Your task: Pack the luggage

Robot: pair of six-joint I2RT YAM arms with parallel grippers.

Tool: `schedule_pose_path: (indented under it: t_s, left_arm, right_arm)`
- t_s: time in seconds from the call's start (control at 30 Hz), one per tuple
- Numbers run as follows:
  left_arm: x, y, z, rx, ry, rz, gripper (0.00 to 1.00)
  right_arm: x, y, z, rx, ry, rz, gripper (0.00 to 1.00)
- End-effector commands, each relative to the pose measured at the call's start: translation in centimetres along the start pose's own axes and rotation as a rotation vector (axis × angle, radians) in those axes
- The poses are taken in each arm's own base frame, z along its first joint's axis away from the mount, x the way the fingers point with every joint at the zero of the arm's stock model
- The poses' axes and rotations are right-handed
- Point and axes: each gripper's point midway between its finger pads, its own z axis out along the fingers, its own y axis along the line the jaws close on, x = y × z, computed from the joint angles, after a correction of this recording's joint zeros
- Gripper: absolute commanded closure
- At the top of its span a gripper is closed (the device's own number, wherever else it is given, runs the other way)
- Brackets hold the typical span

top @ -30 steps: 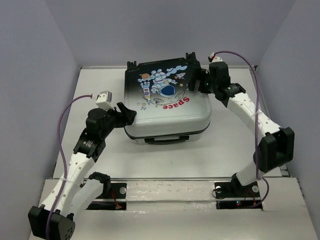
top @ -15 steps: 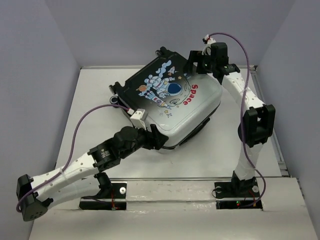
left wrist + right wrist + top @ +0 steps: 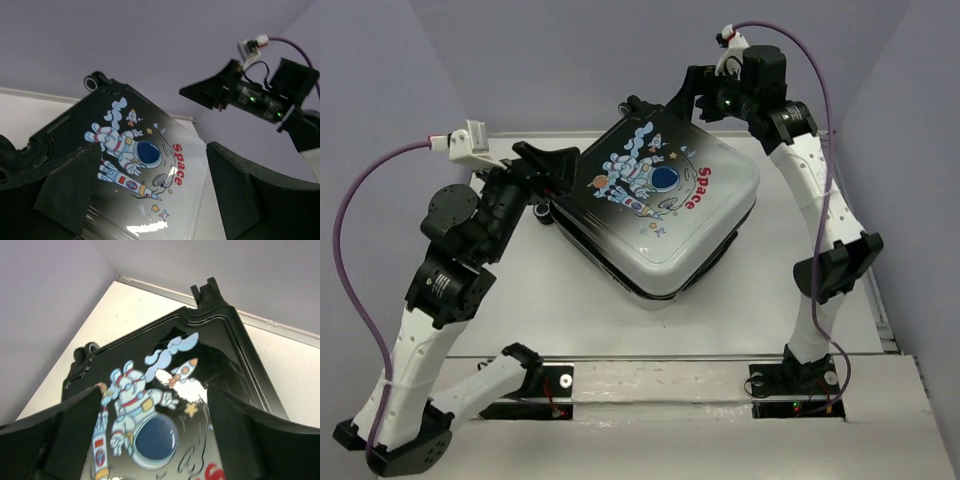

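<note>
Centrally, the luggage (image 3: 665, 215) lies shut on the white table (image 3: 520, 300), turned cornerwise, with its astronaut print facing up and its wheels along the far-left edge. The left gripper (image 3: 555, 168) hovers by the left corner, jaws wide apart, holding nothing. The right gripper (image 3: 698, 100) hangs over the far corner, jaws likewise spread and empty.

The flat white table (image 3: 520, 300) carries a closed hard-shell suitcase (image 3: 665, 215), black fading to white with an astronaut print. It lies diagonally near the far edge, seemingly flat.
</note>
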Motion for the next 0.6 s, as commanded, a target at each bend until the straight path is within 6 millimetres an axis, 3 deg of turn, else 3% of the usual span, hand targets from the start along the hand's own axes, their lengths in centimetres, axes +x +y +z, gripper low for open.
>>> schedule_pose_path:
  t_s: [0.0, 0.03, 0.07, 0.1, 0.13, 0.17, 0.2, 0.23, 0.27, 0.3, 0.37, 0.4, 0.43, 0.47, 0.5, 0.57]
  left_arm:
    - [3.4, 5.6, 1.6, -0.080, 0.102, 0.063, 0.02]
    - [3.5, 8.6, 2.3, -0.136, 0.104, 0.043, 0.02]
    - [5.5, 9.8, 2.9, -0.108, 0.153, -0.011, 0.02]
    - [5.9, 11.1, 3.3, -0.120, 0.156, -0.041, 0.02]
    - [5.6, 13.3, 3.3, -0.150, 0.142, -0.073, 0.01]
    - [5.2, 14.1, 3.7, -0.150, 0.111, -0.091, 0.01]
    - [6.3, 15.8, 4.1, -0.184, 0.128, -0.130, 0.01]
    - [6.1, 17.0, 4.4, -0.211, 0.118, -0.145, 0.01]
    - [5.9, 18.2, 4.7, -0.224, 0.108, -0.158, 0.01]
    - [6.3, 19.4, 5.6, -0.240, 0.120, -0.187, 0.01]
    - [6.6, 20.3, 6.5, -0.243, 0.128, -0.209, 0.01]
    - [6.8, 21.2, 7.5, -0.246, 0.133, -0.221, 0.01]
    - [6.9, 21.3, 8.1, -0.239, 0.141, -0.230, 0.01]
    - [6.6, 21.4, 8.7, -0.233, 0.140, -0.230, 0.01]
    - [7.9, 22.6, 9.6, -0.251, 0.177, -0.253, 0.01]
    - [9.3, 23.7, 11.0, -0.255, 0.226, -0.278, 0.01]
  right_arm:
    - [-0.4, 2.3, -6.0, -0.027, -0.010, -0.040, 0.21]
    - [-0.1, 3.2, -6.6, -0.052, -0.026, -0.046, 0.59]
    - [2.4, 3.6, -8.3, -0.052, 0.000, -0.030, 0.78]
    - [2.6, 4.1, -9.0, -0.057, -0.038, -0.041, 0.89]
    - [7.4, 4.0, -8.6, -0.061, 0.040, -0.019, 0.92]
    - [8.7, 4.8, -9.5, -0.079, 0.036, -0.007, 0.92]
    - [7.6, 6.5, -12.1, -0.121, -0.050, -0.029, 0.90]
    - [8.8, 7.1, -12.8, -0.136, -0.053, -0.022, 0.86]
    - [12.5, 7.8, -12.5, -0.165, -0.005, 0.003, 0.73]
    - [12.8, 8.9, -14.2, -0.184, -0.037, -0.008, 0.55]
    - [15.3, 9.9, -15.0, -0.199, -0.016, 0.004, 0.43]
    - [18.1, 10.6, -15.0, -0.223, 0.032, 0.004, 0.38]
    - [18.5, 11.4, -16.0, -0.247, 0.019, 0.002, 0.33]
    - [19.4, 11.8, -16.3, -0.254, 0.029, 0.011, 0.30]
    - [20.4, 12.8, -16.7, -0.285, 0.039, 0.010, 0.29]
    - [22.7, 13.0, -17.2, -0.288, 0.067, 0.011, 0.28]
